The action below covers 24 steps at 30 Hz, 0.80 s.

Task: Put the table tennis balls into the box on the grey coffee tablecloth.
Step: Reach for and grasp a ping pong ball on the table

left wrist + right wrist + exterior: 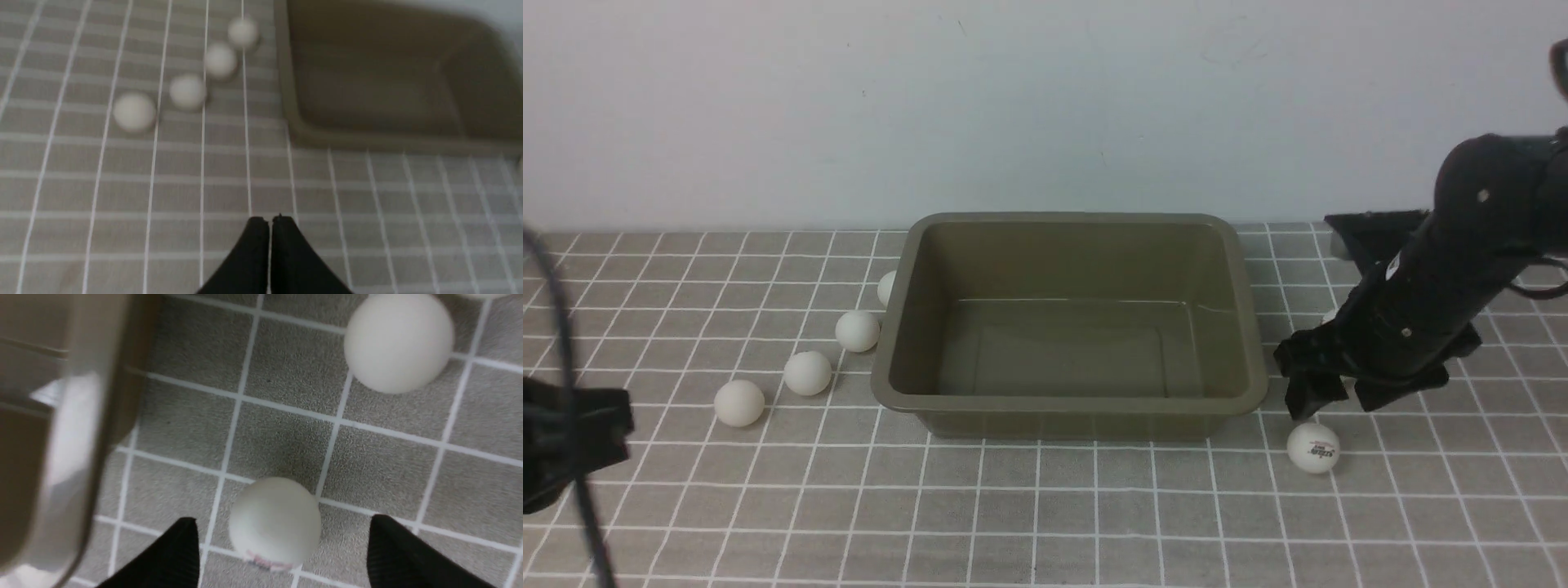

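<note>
Balls (808, 373) dot the grey grid-lined tablecloth (1045, 523).

Olive-brown box (1070, 425) sat upright and empty in the middle of the grey tablecloth (1045, 514), which had a white grid. Four plain white balls (807, 373) lay in a slanted row on the cloth off its left side, the farthest one (887, 287) partly hidden behind the box's corner. On the right, a logo ball (1313, 447) lay near the front corner, not touching it, print facing forward. Another white ball (399, 342) lay further back, apart from it.
</note>
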Available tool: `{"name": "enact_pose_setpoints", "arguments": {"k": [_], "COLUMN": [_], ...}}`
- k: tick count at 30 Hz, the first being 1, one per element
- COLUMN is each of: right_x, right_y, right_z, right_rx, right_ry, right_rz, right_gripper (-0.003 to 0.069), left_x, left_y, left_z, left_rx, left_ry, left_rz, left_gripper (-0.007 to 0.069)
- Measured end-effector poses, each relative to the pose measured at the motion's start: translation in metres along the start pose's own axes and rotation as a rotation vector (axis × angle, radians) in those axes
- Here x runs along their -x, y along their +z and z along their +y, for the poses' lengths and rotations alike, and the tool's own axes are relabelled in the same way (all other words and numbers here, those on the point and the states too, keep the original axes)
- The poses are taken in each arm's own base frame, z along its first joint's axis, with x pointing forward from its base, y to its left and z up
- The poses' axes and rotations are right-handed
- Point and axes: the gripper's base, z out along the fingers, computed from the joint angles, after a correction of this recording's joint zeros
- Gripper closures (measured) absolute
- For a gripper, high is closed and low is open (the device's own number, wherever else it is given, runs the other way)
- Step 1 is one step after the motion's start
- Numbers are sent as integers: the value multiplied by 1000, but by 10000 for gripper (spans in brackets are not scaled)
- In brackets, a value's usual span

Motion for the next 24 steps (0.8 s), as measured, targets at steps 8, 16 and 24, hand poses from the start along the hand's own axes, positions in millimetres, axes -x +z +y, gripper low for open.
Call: {"name": "enact_pose_setpoints", "arguments": {"k": [8,16,24], "right_x": [1,-1,-3], "right_y": [26,40,-33], "right_z": [-4,-3,5], "right_rx": [-19,-11,20], "right_ry": [59,32,45], "right_rz": [47,107,-54], "right_gripper": [137,309,305], "left_x": [34,43,44], "left_y": [70,96,98], "left_z": [13,22,24], "left_rx": [43,79,98], "left_ry": [40,48,67], "left_rz": [320,278,274], "left_gripper": [629,629,629]}}
